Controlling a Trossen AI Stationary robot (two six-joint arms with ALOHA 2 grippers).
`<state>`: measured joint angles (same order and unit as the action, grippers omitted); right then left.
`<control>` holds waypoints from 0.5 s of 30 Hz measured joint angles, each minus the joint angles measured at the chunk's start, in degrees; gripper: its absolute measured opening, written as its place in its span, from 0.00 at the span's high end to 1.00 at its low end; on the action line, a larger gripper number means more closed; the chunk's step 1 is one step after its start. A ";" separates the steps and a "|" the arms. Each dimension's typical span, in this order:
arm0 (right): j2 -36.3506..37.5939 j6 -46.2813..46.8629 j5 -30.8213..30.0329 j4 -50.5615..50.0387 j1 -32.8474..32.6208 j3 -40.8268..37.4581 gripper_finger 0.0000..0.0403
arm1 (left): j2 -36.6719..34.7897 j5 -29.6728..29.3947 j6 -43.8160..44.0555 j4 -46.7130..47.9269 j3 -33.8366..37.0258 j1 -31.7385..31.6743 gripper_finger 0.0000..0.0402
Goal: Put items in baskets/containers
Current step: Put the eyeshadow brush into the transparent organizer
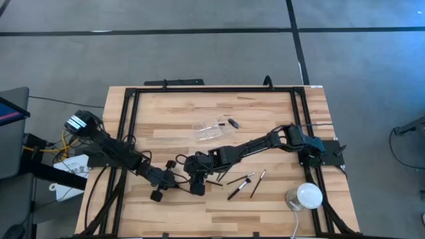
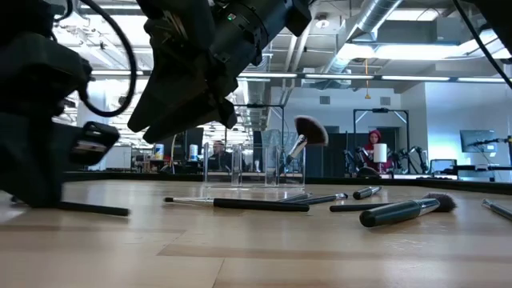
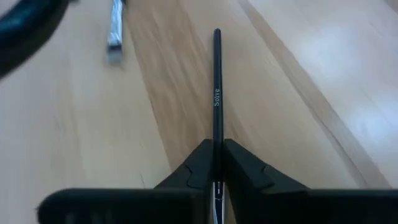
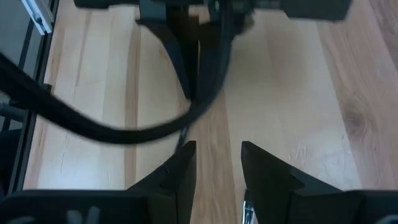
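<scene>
Beside the hands, loose brushes (image 1: 240, 186), white dome (image 1: 309, 196) farther off.

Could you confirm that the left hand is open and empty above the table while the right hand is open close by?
Not quite: the left hand is shut on a slim black brush, as the left wrist view shows. The right hand is indeed open close by.

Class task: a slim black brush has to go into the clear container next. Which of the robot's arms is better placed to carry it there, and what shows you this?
Left. The left gripper is already shut on the slim black brush, as the left wrist view shows. The right gripper is open and holds nothing. The clear container sits farther up the table.
</scene>
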<state>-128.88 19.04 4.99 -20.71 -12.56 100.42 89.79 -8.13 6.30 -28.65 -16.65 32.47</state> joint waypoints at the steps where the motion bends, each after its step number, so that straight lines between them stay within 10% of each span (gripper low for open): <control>1: 0.01 -0.09 -0.02 0.00 -0.09 0.00 0.71 | 1.86 -0.77 0.01 -2.91 -0.06 0.01 0.87; 15: -0.02 -3.57 1.64 -0.42 -1.18 0.00 0.71 | 6.68 -3.56 6.93 -8.88 -0.32 0.20 0.75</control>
<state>-128.90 15.46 6.64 -21.13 -13.74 100.42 96.47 -11.69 13.23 -37.54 -16.97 32.67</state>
